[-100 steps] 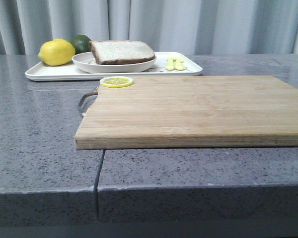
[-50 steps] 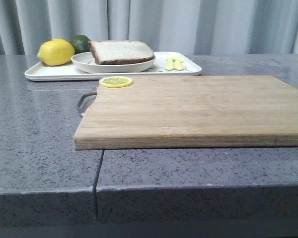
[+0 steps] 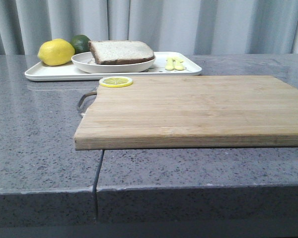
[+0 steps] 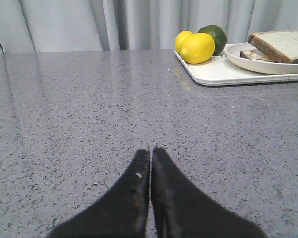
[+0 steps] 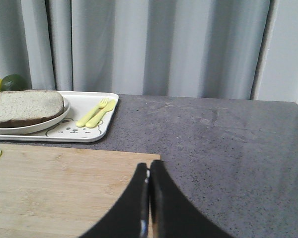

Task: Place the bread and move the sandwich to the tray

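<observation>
Two hands, the left hand (image 4: 150, 151) and right hand (image 5: 148, 171), sit closed and empty low over the grey table (image 3: 39, 124), apparently finished. Beyond them the cutting board (image 3: 198, 106) lies bare except for a lemon slice (image 3: 115, 82), leaving free passage. Farthest back, the tray (image 3: 54, 73) carries the plate (image 3: 114, 66) with the bread (image 3: 120, 51) topping the sandwich (image 4: 258, 54), beside a lemon (image 3: 56, 52) and lime (image 3: 81, 43).

We see a lemon (image 3: 56, 52) beside a lime (image 3: 81, 43), a lemon slice (image 3: 115, 82) on our wooden cutting board (image 3: 198, 109), and yellow cutlery (image 3: 175, 63).
</observation>
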Available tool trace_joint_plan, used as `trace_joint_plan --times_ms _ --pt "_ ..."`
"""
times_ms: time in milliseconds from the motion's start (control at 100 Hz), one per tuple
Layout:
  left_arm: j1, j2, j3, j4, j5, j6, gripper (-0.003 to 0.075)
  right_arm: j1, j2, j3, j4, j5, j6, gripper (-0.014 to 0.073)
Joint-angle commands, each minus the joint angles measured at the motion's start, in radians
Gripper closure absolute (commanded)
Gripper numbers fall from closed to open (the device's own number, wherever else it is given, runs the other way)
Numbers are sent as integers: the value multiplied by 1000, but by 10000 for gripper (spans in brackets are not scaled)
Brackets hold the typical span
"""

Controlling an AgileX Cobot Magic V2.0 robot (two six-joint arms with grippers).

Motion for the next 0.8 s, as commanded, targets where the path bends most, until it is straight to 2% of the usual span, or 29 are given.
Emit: trace_joint_plan --times_ms 0,350,420,610,690,790 --pt "2 -34 15 -10 -72 -1 739 -6 8 -24 -6 -70 -8 661" --pt "2 -34 15 -10 -72 -1 739 -6 -6 14 -40 -77 7 661" --pt "2 -34 15 -10 -72 -1 739 -6 -25 42 -125 -85 72 661" --pt "2 -34 15 -10 -72 -1 739 -6 -125 137 -449 -93 374 661" --pt "2 -34 15 -10 -72 -1 739 -6 -174 187 -514 -91 459 661" --pt "2 -34 15 -10 -72 -1 739 -6 -230 240 -520 -88 476 661"
